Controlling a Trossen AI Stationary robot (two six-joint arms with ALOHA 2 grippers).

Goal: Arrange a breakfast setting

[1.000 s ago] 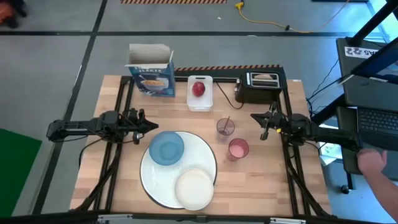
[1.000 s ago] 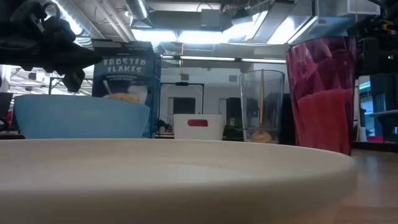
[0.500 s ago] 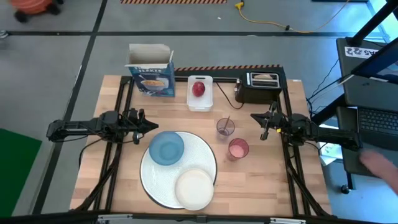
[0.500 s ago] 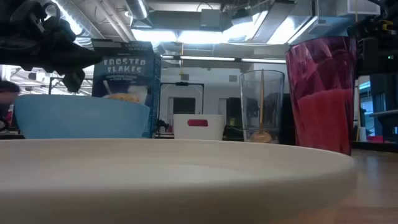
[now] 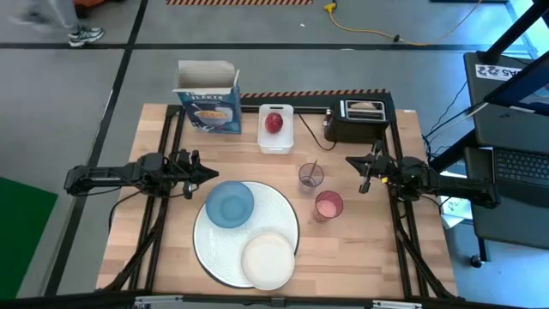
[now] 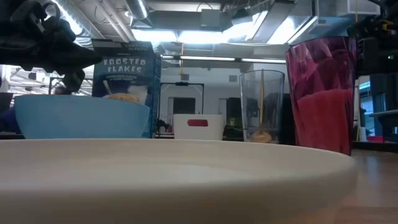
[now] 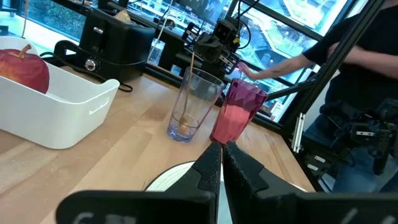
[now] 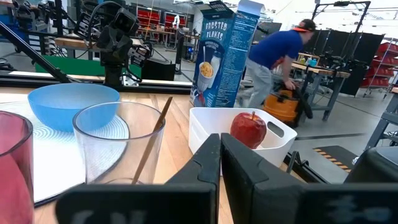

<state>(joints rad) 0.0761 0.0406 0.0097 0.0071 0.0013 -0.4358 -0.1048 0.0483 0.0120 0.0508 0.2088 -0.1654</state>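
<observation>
Left end effector (image 5: 199,169): fingers pressed together on nothing, poised above the counter (image 5: 154,249), arm reaching in low and level from the left edge. Small blue bowl (image 5: 230,204) sat just ahead of its tips on the big round white plate (image 5: 279,215); small cream plate (image 5: 268,260) lay farther along the same plate.

Right end effector (image 5: 362,172): fingers likewise together and empty, arm extended level from the right edge. Clear tinted cup (image 5: 310,176) with the wooden spoon (image 5: 310,169) standing in it was just ahead of its tips; pink tinted cup (image 5: 328,206) stood beside the tips, nearer the front. Red apple (image 5: 273,123) rested in the white tray (image 5: 276,142) beyond both cups; black toaster (image 5: 358,122) close to the tips, with what looked like bread in its slot.

Hazards, as judged: both cups were tall, light and near each other, so a reach toward either with closed fingers could tip one or knock the spoon out. An apple grasp could slip on the round skin.
</observation>
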